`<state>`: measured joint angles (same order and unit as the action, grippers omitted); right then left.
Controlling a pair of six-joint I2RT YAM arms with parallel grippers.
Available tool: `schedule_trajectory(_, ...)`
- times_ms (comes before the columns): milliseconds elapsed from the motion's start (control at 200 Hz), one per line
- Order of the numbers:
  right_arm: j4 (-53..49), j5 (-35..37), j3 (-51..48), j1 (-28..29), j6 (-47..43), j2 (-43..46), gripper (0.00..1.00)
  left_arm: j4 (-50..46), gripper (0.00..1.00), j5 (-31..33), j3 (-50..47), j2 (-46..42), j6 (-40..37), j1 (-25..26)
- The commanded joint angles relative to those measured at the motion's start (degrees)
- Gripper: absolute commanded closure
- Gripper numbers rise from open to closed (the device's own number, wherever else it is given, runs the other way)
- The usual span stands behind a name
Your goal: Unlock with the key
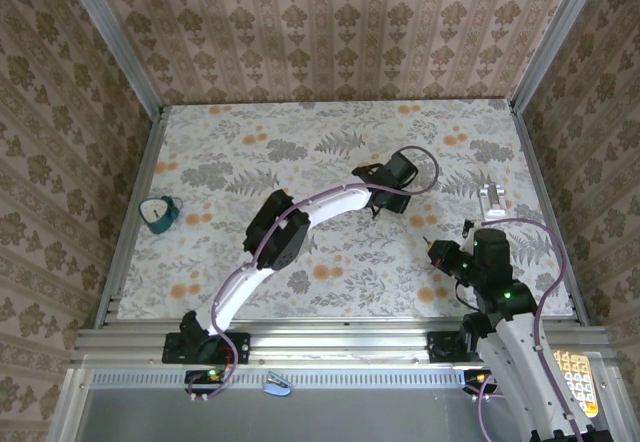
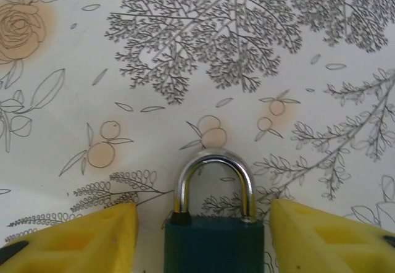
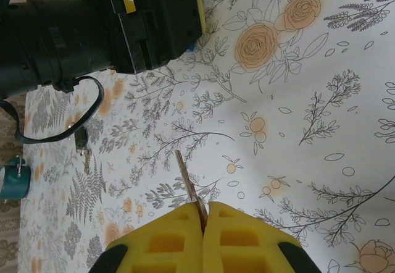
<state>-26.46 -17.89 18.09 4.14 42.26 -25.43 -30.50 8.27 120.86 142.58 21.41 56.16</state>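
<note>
From above, the left gripper is reaching out over the middle-right of the flowered table. The right gripper hangs nearer and a little to its right, and a small teal object lies well apart by the left edge. Over to the left wrist, and there's the padlock, dark green body flat on the table with its steel shackle pointing away. The yellow fingers stand either side of the body, jaws apart, not clamped on it. That lock looks dense and rigid with smooth painted sides, so I'd take it square across the body, never by the shackle, which has to spring free. Right wrist now: the key is pinched between fingers pressed together, its blade poking out toward the left gripper. It looks thin, stiff and light, liable to twist in the pads under load, so a firm hold close to the blade's root matters.
</note>
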Motion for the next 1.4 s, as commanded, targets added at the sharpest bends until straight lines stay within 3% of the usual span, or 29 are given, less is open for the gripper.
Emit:
schedule_trajectory(0, -1.07, 1.37, -1.09, -0.30, 0.68, 0.80, 1.00, -6.44, 0.45, 1.15, 1.62, 1.26, -0.68, 0.82)
schedule_trajectory(250, -0.10, 1.19, -1.98, -0.45, 1.64, 0.33, 1.00, -10.93, 0.51, 1.29, -2.29, -1.37, 1.93, 0.21)
schedule_trajectory(565, 3.20, -0.54, -3.05, -0.35, 2.48, -1.32, 1.00, -11.27, 0.61, -0.37, -16.09, -12.42, 4.47, -3.53)
schedule_trajectory(810, 5.38, -1.91, -2.72, -0.36, 1.77, -4.34, 1.00, -15.42, 0.60, -0.22, -21.71, -16.73, 5.68, -5.15)
schedule_trajectory(1180, 5.87, -1.82, -3.40, -0.32, 2.10, -3.69, 1.00, -20.99, 0.49, -4.43, -18.67, -12.76, 5.22, -6.98)
schedule_trajectory(1395, 5.89, -1.63, -4.02, -0.34, 2.50, -2.82, 1.00, -22.03, 0.50, -7.34, -16.84, -10.05, 5.00, -7.80)
